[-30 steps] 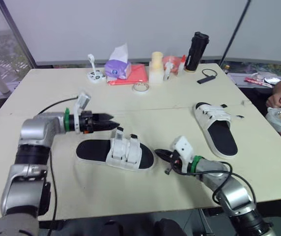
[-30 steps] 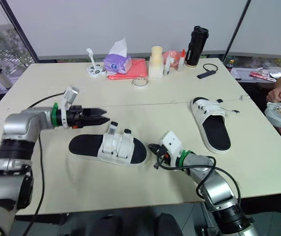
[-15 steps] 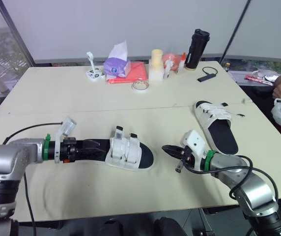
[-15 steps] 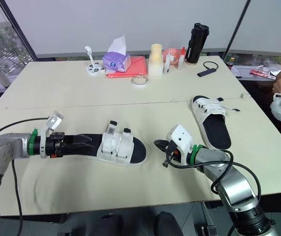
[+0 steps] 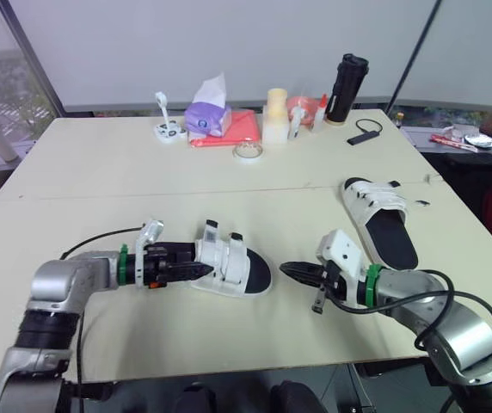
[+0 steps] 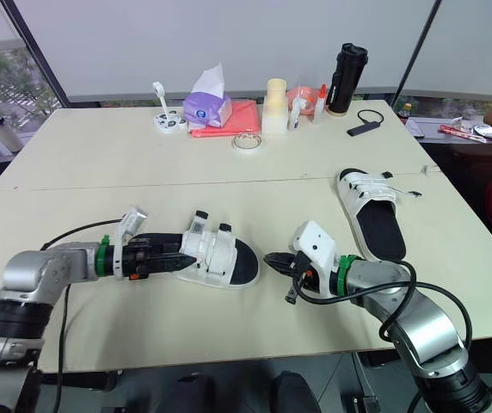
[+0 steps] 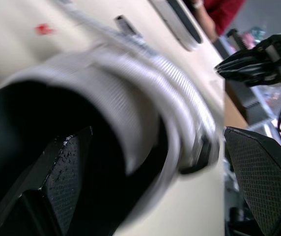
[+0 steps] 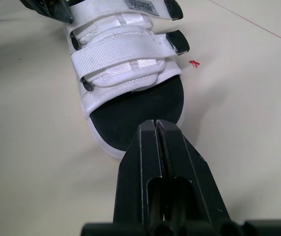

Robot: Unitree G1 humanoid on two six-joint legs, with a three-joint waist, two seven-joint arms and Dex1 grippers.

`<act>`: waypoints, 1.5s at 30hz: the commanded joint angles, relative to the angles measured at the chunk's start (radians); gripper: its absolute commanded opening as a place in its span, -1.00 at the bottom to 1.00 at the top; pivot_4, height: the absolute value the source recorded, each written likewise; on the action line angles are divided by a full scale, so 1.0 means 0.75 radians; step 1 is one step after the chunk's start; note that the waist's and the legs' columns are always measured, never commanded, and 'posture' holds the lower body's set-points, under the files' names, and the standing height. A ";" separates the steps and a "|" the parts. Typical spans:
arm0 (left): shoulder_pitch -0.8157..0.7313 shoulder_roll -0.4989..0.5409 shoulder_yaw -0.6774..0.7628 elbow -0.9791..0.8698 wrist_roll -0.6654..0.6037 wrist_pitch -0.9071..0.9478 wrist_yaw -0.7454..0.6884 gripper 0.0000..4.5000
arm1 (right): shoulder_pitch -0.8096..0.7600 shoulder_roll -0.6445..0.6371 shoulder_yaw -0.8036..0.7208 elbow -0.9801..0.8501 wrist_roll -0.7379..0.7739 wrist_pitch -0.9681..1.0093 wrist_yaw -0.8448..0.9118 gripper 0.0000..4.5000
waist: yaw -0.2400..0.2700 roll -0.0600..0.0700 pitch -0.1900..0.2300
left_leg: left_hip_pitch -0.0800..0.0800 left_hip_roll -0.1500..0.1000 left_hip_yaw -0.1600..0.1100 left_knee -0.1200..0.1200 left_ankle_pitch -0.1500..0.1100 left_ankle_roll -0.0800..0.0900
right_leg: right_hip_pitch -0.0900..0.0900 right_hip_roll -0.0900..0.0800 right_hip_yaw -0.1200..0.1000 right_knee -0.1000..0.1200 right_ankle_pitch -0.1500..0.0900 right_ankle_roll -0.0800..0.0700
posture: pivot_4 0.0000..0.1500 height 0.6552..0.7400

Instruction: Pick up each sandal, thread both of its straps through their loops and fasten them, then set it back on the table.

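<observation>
The cream table (image 5: 100, 172) is carrying both sandals flat, soles down. The far sandal (image 5: 382, 225) is lying well apart on the robot's right, toward the table edge. The near sandal (image 5: 233, 268) is sitting between the two arms. The head views are showing the left gripper (image 5: 201, 269) sitting low at the near sandal's heel end, over the black footbed. The left wrist view is adding that its fingers (image 7: 57, 187) are spread wide, one over the footbed and the other clear of the sandal's side, clamping nothing. The right gripper (image 5: 287, 269) is pointing at the toe, just short of it. The right wrist view is showing its fingers pressed together and empty. That view is also showing the two white straps (image 8: 123, 56) lying across the upper, with black tabs (image 8: 180, 42) sticking out on one side.
</observation>
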 commanded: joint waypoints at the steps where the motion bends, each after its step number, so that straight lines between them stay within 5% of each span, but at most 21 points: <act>1: -0.039 -0.031 -0.053 0.004 -0.016 -0.015 -0.037 0.98 | 0.021 -0.011 -0.018 -0.067 0.023 0.006 -0.014 -1.00 | 0.000 0.000 0.000 | 0.000 0.000 0.000 0.000 0.000 0.000 | 0.000 0.000 0.000 0.000 0.000 0.000 | 1.00 1.00; 3: -0.057 -0.059 -0.064 0.028 -0.011 -0.022 -0.028 0.98 | 0.039 -0.015 -0.015 -0.084 0.028 0.014 -0.018 -1.00 | -0.001 0.000 0.000 | 0.000 0.000 0.000 0.000 0.000 0.001 | 0.000 0.000 0.000 0.000 0.000 0.000 | 1.00 1.00; 6: -0.090 -0.121 -0.036 0.090 -0.006 -0.046 0.024 0.60 | 0.075 -0.016 -0.005 -0.110 0.028 0.027 -0.031 -1.00 | -0.001 0.000 0.000 | 0.000 0.000 0.000 0.000 -0.001 0.001 | 0.000 0.001 0.000 0.001 0.000 0.000 | 1.00 1.00; 12: -0.077 -0.158 0.003 0.033 -0.048 -0.019 0.080 -0.64 | 0.113 -0.006 0.004 -0.135 0.028 0.040 -0.056 -1.00 | 0.002 0.000 0.000 | 0.000 0.000 -0.001 0.001 -0.001 0.001 | 0.000 0.001 0.000 0.001 0.000 0.001 | 1.00 1.00; 15: -0.054 -0.188 0.025 -0.067 -0.082 0.003 0.151 -1.00 | 0.121 0.003 0.006 -0.136 0.033 0.043 -0.068 -1.00 | 0.001 0.000 0.000 | 0.000 0.000 -0.001 0.002 -0.001 0.001 | 0.000 0.000 0.000 0.001 0.001 0.001 | 1.00 1.00; 18: -0.033 -0.261 0.065 -0.164 -0.093 -0.015 0.278 -1.00 | 0.122 0.020 0.004 -0.130 0.040 0.044 -0.082 -1.00 | 0.001 0.000 0.000 | 0.000 0.000 -0.001 0.002 -0.001 0.001 | 0.000 0.000 0.000 0.001 0.001 0.002 | 1.00 1.00; 22: -0.032 -0.526 0.133 -0.302 -0.024 -0.288 0.583 -1.00 | 0.096 0.073 -0.006 -0.078 0.041 0.029 -0.119 -1.00 | 0.007 0.000 0.000 | -0.001 0.000 -0.001 0.003 -0.001 0.001 | 0.000 -0.001 0.001 0.001 0.002 0.004 | 1.00 1.00; 27: -0.127 -0.769 0.147 -0.220 0.088 -0.534 0.884 -1.00 | 0.074 0.103 0.015 -0.028 0.012 -0.002 -0.138 -1.00 | 0.009 0.000 0.000 | -0.001 -0.002 0.000 0.005 0.000 0.001 | 0.001 -0.001 0.002 0.001 0.004 0.006 | 1.00 1.00; 34: -0.351 -1.083 0.248 0.266 0.250 -1.036 1.281 -1.00 | 0.061 0.135 0.053 0.001 -0.027 -0.032 -0.183 -1.00 | 0.014 -0.001 0.000 | -0.001 -0.003 0.000 0.005 -0.001 0.001 | 0.001 -0.001 0.002 0.000 0.004 0.007 | 1.00 1.00; 45: -0.711 -1.117 0.480 1.129 0.230 -1.654 1.528 -1.00 | 0.127 0.133 0.048 -0.063 -0.036 -0.007 -0.225 -1.00 | 0.033 -0.002 0.001 | -0.004 -0.005 0.000 0.004 -0.001 0.001 | 0.000 -0.002 0.001 -0.004 0.006 0.010 | 1.00 1.00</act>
